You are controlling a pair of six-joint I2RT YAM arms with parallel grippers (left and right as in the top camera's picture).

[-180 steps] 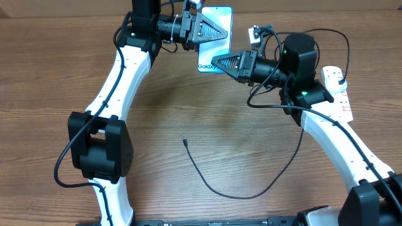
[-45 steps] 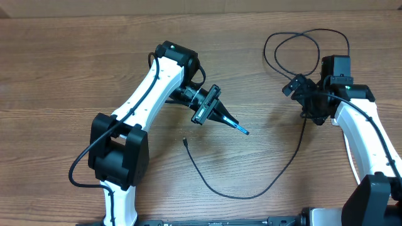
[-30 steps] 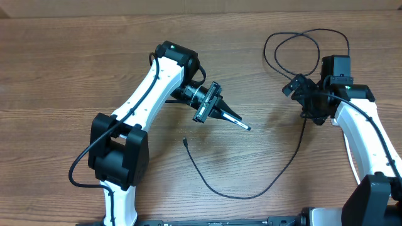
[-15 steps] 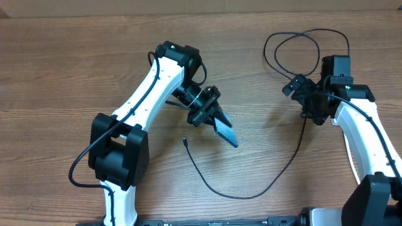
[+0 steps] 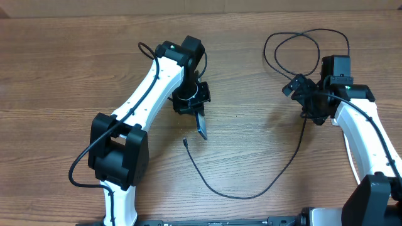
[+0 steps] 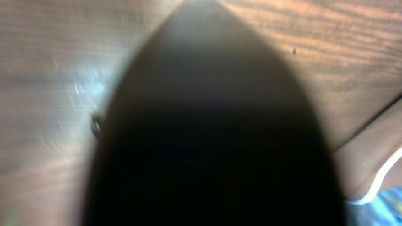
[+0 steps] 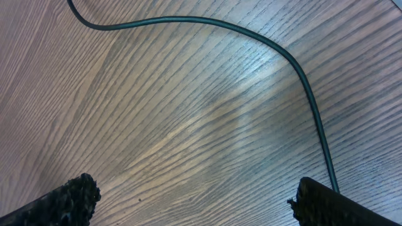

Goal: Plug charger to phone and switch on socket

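Note:
The charger is a thin black cable curving across the table. Its connector tip lies free at the left end, and the far end loops at the back right. My left gripper is shut and points steeply down, its tip just right of the connector. In the left wrist view the phone and fingers are one dark blurred wedge, with a small dark mark beside it. My right gripper hangs open over the cable, nothing between its fingers. The phone is in my left gripper, seen nearly edge-on; the socket is out of view.
Bare wooden tabletop surrounds both arms. A bluish patch with a white curved edge shows in the corner of the left wrist view; I cannot tell what it is. The right arm's white link runs down the right side.
The left gripper has swung from pointing right to pointing down and has moved lower, closer to the cable's connector tip. The right arm has moved lower and its gripper has opened; the cable has not moved.

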